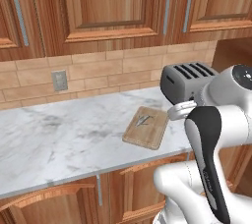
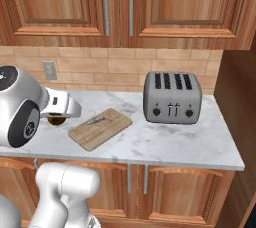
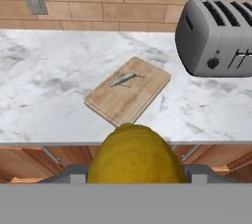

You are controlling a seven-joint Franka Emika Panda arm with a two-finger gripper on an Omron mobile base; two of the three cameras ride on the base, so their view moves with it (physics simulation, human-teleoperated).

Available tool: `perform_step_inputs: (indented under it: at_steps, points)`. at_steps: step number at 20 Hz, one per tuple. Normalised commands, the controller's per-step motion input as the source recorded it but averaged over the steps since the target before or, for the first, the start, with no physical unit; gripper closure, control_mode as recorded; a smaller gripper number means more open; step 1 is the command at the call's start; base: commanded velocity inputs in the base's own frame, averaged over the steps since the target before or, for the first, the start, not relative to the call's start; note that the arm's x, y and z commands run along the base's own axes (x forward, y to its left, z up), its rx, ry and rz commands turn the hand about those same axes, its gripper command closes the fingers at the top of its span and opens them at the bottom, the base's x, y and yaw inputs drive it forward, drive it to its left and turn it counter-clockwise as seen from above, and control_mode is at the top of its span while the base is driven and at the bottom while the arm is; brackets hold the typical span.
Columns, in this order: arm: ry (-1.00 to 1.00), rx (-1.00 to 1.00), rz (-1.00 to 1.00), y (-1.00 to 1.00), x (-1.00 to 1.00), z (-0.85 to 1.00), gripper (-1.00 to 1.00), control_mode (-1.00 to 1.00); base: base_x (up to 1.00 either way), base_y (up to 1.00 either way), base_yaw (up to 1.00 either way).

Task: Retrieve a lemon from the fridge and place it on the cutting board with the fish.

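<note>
The yellow lemon (image 3: 134,154) sits between my gripper's (image 3: 133,175) fingers at the bottom of the hand view, and the gripper is shut on it. It hangs in front of the counter edge, short of the cutting board (image 3: 129,91). The light wooden board lies on the marble counter with the small silvery fish (image 3: 123,78) on its far half. The board (image 1: 146,127) and fish (image 1: 144,120) also show in the left base view, and the board (image 2: 100,128) and fish (image 2: 96,120) in the right base view, where the gripper (image 2: 56,118) hovers just left of the board. The fridge is out of view.
A grey four-slot toaster (image 2: 172,97) stands on the marble counter (image 2: 165,144) to the right of the board. A wall outlet (image 1: 59,80) is set in the brick backsplash. Wooden cabinets hang above, and more sit below the counter.
</note>
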Motion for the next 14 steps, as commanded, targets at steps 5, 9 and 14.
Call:
perform_step_inputs:
  at_steps: [5, 9, 14]
  points:
    - [0.13, 0.0, 0.0, 0.0, 0.02, 0.0, 1.0, -1.0, 0.0, 0.0, 0.0]
    - [0.24, 0.0, -0.02, 0.01, 0.13, -0.04, 1.0, -1.0, 0.0, 0.0, 0.0]
    - [0.05, -0.04, -0.01, 0.02, 0.0, -0.4, 1.0, -1.0, 0.0, 0.0, 0.0]
